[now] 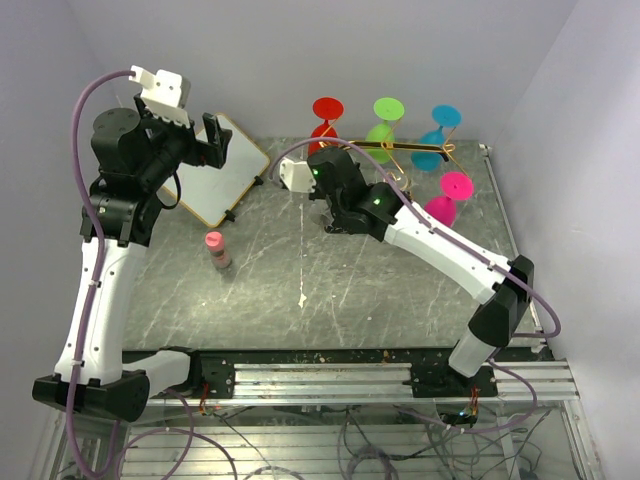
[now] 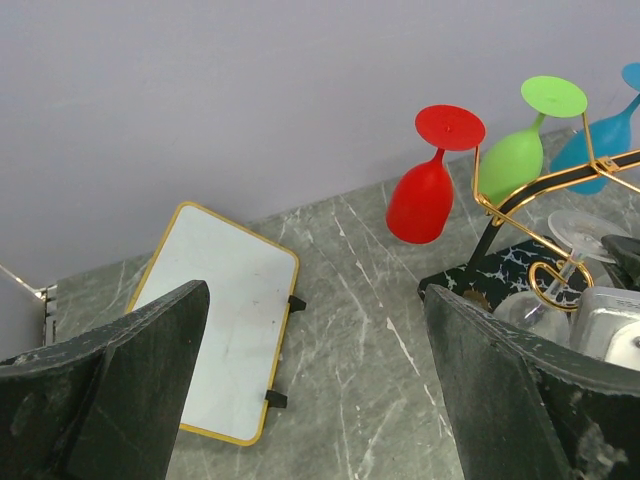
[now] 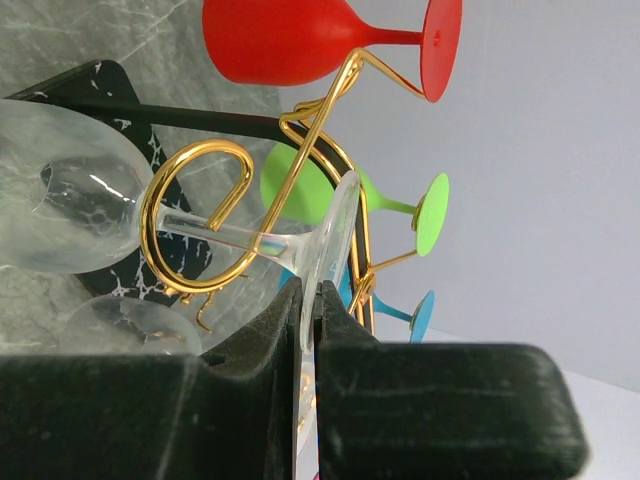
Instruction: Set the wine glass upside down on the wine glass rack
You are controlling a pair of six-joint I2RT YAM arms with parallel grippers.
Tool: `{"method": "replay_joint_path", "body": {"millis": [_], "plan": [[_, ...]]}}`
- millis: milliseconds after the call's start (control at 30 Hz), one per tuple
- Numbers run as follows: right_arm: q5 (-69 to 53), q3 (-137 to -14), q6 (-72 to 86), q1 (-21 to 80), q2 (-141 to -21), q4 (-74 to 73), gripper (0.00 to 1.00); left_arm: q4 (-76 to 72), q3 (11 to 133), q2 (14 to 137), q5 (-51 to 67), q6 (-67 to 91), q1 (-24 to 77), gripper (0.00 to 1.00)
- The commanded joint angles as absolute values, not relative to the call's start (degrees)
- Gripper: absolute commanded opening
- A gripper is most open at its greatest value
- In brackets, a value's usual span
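Wine glass (image 3: 75, 195), clear, hung upside down on the wine glass rack (image 2: 495, 272): foot up, bowl down, stem lying inside one curled gold scroll. From above, at about 1 o'clock on the grey veined worktop (image 1: 300, 285), on the rack's near-left side and largely hidden there by the right wrist.

Right gripper (image 3: 310, 295) reaching in from 5 o'clock, jaws pressed almost together and pinching the thin edge of the clear foot.

Left gripper (image 2: 315, 300) raised over the 10 o'clock corner, well apart from the rack, jaws spread wide.

Rack base black with white veins, flat on the worktop, thin gold arms rising from it.

Also hanging foot-up from those arms:
- red glass (image 2: 425, 200) at 11 o'clock of the rack
- green glass (image 2: 515, 160) just beside it at 12 o'clock
- blue glass (image 2: 590, 145) next along at 1 o'clock
- pink glass (image 1: 445, 200) at 4 o'clock

White gold-edged board (image 2: 225, 300) at 10 o'clock on the worktop, below the left gripper. Small pink-capped bottle (image 1: 216, 250) at 9 o'clock, well apart from the rack and near the board's lower corner.
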State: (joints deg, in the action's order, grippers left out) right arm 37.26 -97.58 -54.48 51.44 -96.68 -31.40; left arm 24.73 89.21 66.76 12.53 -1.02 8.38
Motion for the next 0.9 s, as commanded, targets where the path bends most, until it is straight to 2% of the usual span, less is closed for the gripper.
{"method": "replay_joint_path", "body": {"millis": [0, 867], "plan": [[36.3, -97.39, -53.93, 51.36, -93.7, -32.04, 0.0, 22.28, 88.43, 66.97, 14.06, -0.27, 7.6, 0.99], [27.75, -101.18, -50.45, 54.1, -92.99, -39.0, 0.0, 21.23, 87.65, 67.68, 15.38, 0.75, 6.42, 0.98]]}}
